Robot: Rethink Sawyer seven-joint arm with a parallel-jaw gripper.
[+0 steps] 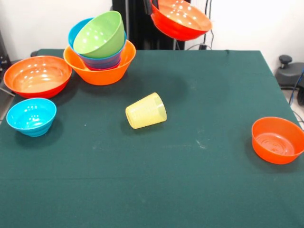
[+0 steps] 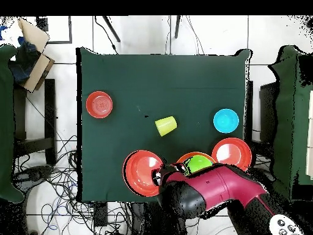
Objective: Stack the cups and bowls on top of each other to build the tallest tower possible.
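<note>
My gripper (image 1: 148, 6) is shut on the rim of a red-orange bowl (image 1: 183, 20) and holds it tilted in the air above the table's far edge. In the overhead view the gripper (image 2: 157, 178) grips this bowl (image 2: 140, 172) at its rim. The tower (image 1: 99, 59) stands to the left of it: a large light-orange bowl (image 1: 102, 73) holding nested blue, cyan and magenta bowls, with a lime green bowl (image 1: 99, 34) tilted on top. The pale-yellow cup (image 1: 146, 110) lies on its side mid-table, apart from the gripper.
An orange bowl (image 1: 38, 76) and a cyan bowl (image 1: 31, 116) stand at the left. A small orange bowl (image 1: 277, 140) stands at the right edge. The green cloth (image 1: 156, 180) covers the table. Boxes (image 2: 30, 55) and cables lie beside the table.
</note>
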